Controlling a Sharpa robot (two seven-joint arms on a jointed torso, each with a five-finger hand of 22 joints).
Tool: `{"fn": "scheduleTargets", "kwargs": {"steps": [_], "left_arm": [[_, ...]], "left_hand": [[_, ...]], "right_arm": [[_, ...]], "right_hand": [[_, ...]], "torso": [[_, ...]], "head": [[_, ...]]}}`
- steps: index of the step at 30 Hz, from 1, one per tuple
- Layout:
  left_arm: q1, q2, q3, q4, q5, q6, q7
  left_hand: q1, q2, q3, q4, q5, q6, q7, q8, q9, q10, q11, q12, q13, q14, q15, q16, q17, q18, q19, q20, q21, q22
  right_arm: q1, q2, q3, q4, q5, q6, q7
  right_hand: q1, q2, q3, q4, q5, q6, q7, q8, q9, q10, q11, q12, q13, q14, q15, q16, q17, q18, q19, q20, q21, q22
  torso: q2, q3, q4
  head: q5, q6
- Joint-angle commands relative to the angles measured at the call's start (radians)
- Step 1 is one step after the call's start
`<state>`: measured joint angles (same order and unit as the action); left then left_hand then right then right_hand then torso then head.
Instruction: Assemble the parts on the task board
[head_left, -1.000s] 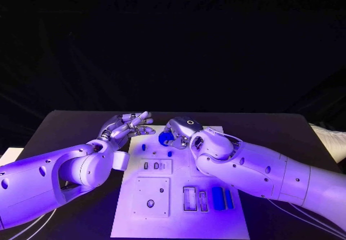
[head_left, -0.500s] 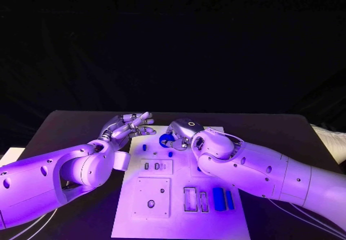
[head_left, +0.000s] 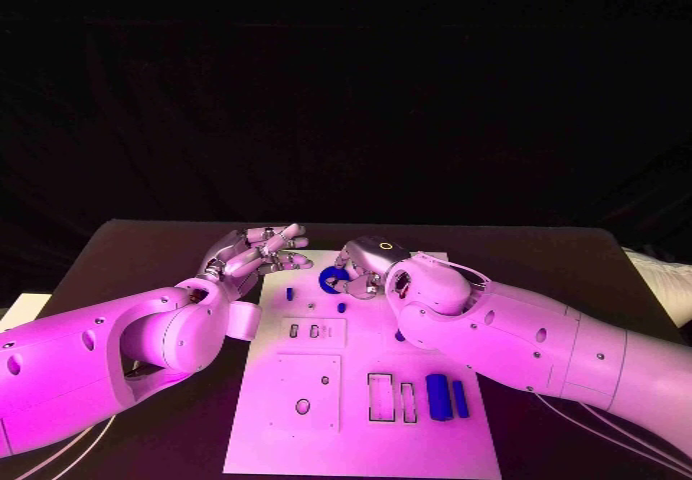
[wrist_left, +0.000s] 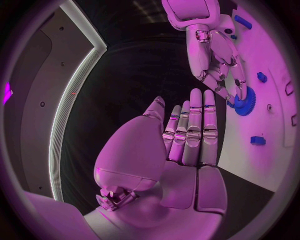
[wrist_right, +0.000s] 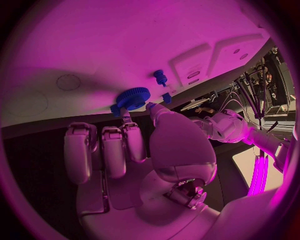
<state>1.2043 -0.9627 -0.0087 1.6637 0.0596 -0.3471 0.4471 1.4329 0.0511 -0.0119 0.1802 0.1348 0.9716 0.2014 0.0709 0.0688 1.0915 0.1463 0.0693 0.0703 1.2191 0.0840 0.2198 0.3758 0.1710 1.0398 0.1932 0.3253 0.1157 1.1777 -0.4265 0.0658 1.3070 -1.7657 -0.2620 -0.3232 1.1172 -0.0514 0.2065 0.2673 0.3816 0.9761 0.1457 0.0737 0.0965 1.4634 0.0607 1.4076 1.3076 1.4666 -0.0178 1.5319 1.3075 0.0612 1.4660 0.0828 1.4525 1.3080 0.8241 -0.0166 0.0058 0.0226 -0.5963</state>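
On the task board (head_left: 361, 420), right hand (head_left: 368, 262) pinches blue gear (head_left: 335, 281).

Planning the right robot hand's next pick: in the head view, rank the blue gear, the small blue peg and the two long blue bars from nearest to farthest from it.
1. Blue gear: at the right robot hand fingertips.
2. Small blue peg: board's far-left part.
3. Two long blue bars: board's near-right part, beside the forearm.

One white board (head_left: 361, 420) lies on one black table (head_left: 130, 260). One blue gear (head_left: 335, 280) sits at the board's far end. Two small blue pegs (head_left: 290, 295) stand near it, the second (head_left: 342, 307) a little closer in. Two long blue blocks lie side by side at the near end, one wider (head_left: 437, 390) and one narrower (head_left: 459, 398). Two robot hands are in view, left (head_left: 257, 252) and right (head_left: 368, 265).
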Motion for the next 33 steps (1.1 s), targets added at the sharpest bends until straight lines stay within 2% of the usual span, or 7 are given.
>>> {"fn": "scheduleTargets", "kwargs": {"steps": [1,8,12,17,21,24,33], "left_arm": [[0.001,0.001,0.001,0.001,-0.002,0.002,0.002],[0.001,-0.002,0.001,0.001,-0.002,0.000,0.001],[0.001,-0.004,0.000,0.002,-0.002,0.001,0.001],[0.000,-0.003,0.000,-0.003,-0.002,0.003,0.001],[-0.003,-0.005,-0.001,-0.008,-0.017,0.002,0.004],[-0.004,-0.007,-0.001,-0.014,-0.043,0.003,0.008],[-0.010,-0.004,-0.003,-0.029,-0.055,0.009,0.011]], "left_hand": [[0.010,0.002,0.000,-0.008,0.000,0.000,0.005,-0.006,-0.001,-0.005,0.001,-0.006,-0.001,-0.008,0.000,-0.004,0.002,0.012,-0.002,0.000,-0.007,-0.002],[0.010,0.002,0.000,-0.008,0.000,0.000,0.005,-0.006,-0.001,-0.005,0.001,-0.006,-0.001,-0.008,0.000,-0.004,0.002,0.012,-0.002,0.000,-0.007,-0.002],[0.011,0.002,0.001,-0.009,0.000,0.000,0.005,-0.006,-0.001,-0.006,0.002,-0.006,-0.001,-0.008,0.000,-0.004,0.002,0.012,-0.002,0.000,-0.007,-0.002],[0.011,0.002,0.001,-0.009,0.000,0.000,0.005,-0.006,-0.001,-0.006,0.002,-0.006,-0.001,-0.008,0.000,-0.004,0.002,0.012,-0.002,0.000,-0.007,-0.002],[0.011,0.002,0.002,-0.009,0.000,-0.001,0.006,-0.006,-0.001,-0.007,0.002,-0.006,-0.002,-0.008,0.001,-0.005,0.003,0.012,-0.002,0.000,-0.007,-0.002],[0.013,0.002,0.003,-0.011,0.000,-0.002,0.006,-0.007,-0.002,-0.008,0.003,-0.006,-0.002,-0.008,0.001,-0.006,0.004,0.012,-0.002,0.000,-0.007,-0.002],[0.013,0.002,0.003,-0.011,0.000,-0.002,0.006,-0.007,-0.002,-0.008,0.003,-0.006,-0.002,-0.008,0.001,-0.006,0.004,0.012,-0.002,0.000,-0.007,-0.002]], "right_arm": [[-0.004,-0.008,-0.002,0.004,-0.005,-0.067,-0.012],[-0.021,-0.048,-0.001,0.050,-0.017,-0.325,0.053],[-0.027,-0.093,0.004,0.084,0.079,-0.405,0.142],[-0.023,-0.208,0.017,0.129,0.343,-0.262,0.343],[-0.017,-0.327,0.024,0.161,0.492,-0.135,0.444],[-0.014,-0.392,0.028,0.171,0.579,-0.095,0.482],[-0.016,-0.482,0.031,0.134,0.580,-0.093,0.514]], "right_hand": [[0.006,-0.010,0.007,-0.009,0.004,-0.004,0.000,0.000,-0.003,0.020,-0.003,0.003,0.143,0.088,-0.001,0.004,0.187,-0.013,0.017,-0.001,0.004,0.021],[0.032,-0.025,0.025,-0.031,0.026,-0.017,0.004,-0.010,-0.006,0.013,0.000,-0.008,0.136,0.087,0.001,0.002,0.183,-0.012,0.016,0.000,0.003,0.020],[0.035,-0.027,0.034,-0.030,0.009,-0.036,0.010,-0.012,-0.011,0.010,0.005,-0.013,0.134,0.087,0.005,0.002,0.184,-0.012,0.014,0.003,0.002,0.018],[0.083,-0.018,0.050,-0.069,-0.125,-0.028,0.011,-0.008,-0.010,-0.002,0.006,-0.035,0.120,0.083,0.006,-0.007,0.168,-0.009,0.006,0.005,-0.007,0.003],[0.160,-0.042,0.048,-0.142,-0.147,-0.017,0.010,-0.004,-0.008,-0.008,0.004,-0.045,0.115,0.081,0.005,-0.012,0.160,-0.007,0.002,0.005,-0.011,-0.004],[0.171,-0.046,0.032,-0.158,-0.235,-0.003,0.006,0.000,-0.005,-0.005,0.002,-0.042,0.117,0.082,0.004,-0.011,0.164,-0.009,0.004,0.004,-0.008,0.002],[0.214,-0.056,0.018,-0.205,-0.206,0.003,0.005,-0.004,-0.005,0.001,0.000,-0.035,0.124,0.086,0.001,-0.002,0.182,-0.010,0.007,0.002,-0.004,0.010]], "torso": [[0.000,0.0009,-0.0009],[-0.001,0.0021,-0.0043],[-0.004,0.0024,-0.0078],[-0.013,0.0044,-0.0169],[-0.024,0.0091,-0.0353],[-0.031,0.0144,-0.0500],[-0.043,0.0279,-0.0748]], "head": [[0.000,0.001],[-0.001,0.006],[-0.002,0.010],[0.006,0.006],[0.018,0.003],[0.027,0.002],[0.026,-0.009]]}}
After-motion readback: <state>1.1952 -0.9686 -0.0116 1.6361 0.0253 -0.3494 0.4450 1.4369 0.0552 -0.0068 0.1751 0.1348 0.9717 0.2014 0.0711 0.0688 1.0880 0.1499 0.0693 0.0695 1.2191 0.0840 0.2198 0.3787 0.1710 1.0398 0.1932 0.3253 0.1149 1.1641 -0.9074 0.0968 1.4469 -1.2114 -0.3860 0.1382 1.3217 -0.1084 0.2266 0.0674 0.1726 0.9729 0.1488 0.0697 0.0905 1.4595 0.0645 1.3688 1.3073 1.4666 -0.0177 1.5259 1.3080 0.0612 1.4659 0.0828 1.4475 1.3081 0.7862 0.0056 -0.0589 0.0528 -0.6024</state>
